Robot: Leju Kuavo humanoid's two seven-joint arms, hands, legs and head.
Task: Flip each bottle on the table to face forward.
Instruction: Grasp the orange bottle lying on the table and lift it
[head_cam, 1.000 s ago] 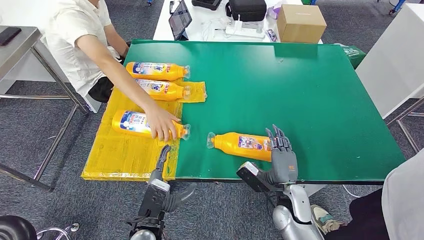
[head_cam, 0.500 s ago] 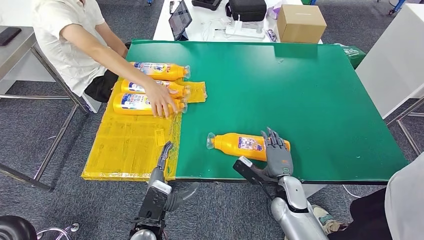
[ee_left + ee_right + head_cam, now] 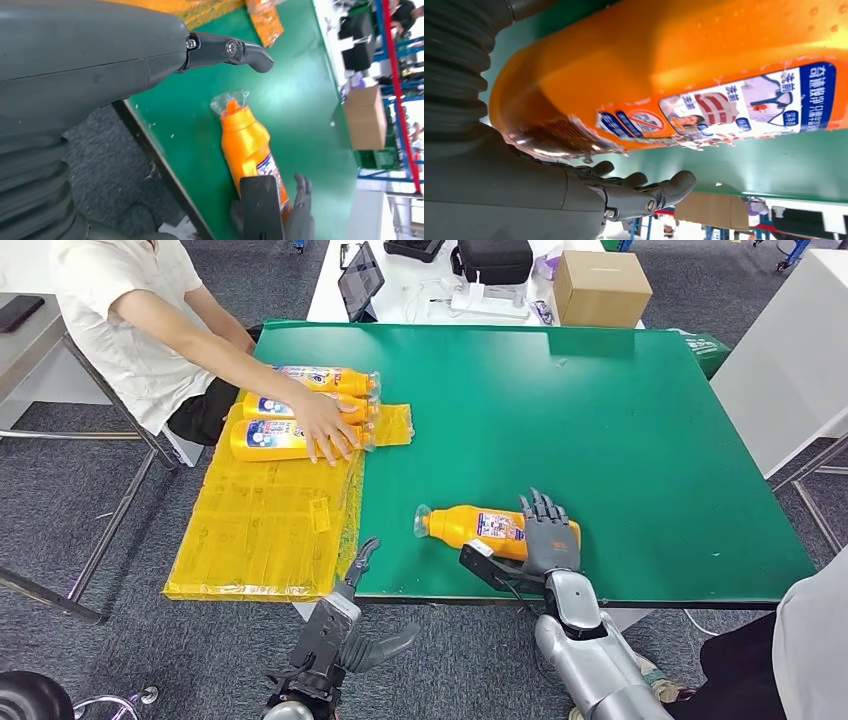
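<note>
— Four bottles in all, as far as we can see. The one we are working on, the near orange bottle (image 3: 487, 528), lies on its side close to the table's near edge, cap pointing left, base under our right hand (image 3: 547, 533).

— Is the hand gripping it?

— We judge it is resting on the base end, with the fingers (image 3: 659, 192) stretched nearly straight past the bottle rather than wrapped around it. It has no real hold. A printed label already faces up, so whether this one counts as flipped we cannot say.

— And our left hand (image 3: 358, 562)?

— It hangs off the near edge, left of the bottle and apart from it, fingers loosely extended and holding nothing.

— The other three bottles (image 3: 300, 418)?

— They lie side by side at the far left, labels showing, with a person's hand (image 3: 325, 430) on the nearest one. They look arranged.

— The surface?

— A green mat covers the table (image 3: 600, 420), with a yellow sheet (image 3: 265, 530) along its left side. Beyond the far edge stand a cardboard box (image 3: 602, 285) and a tablet (image 3: 360, 280) on a white table, over grey carpet.
</note>
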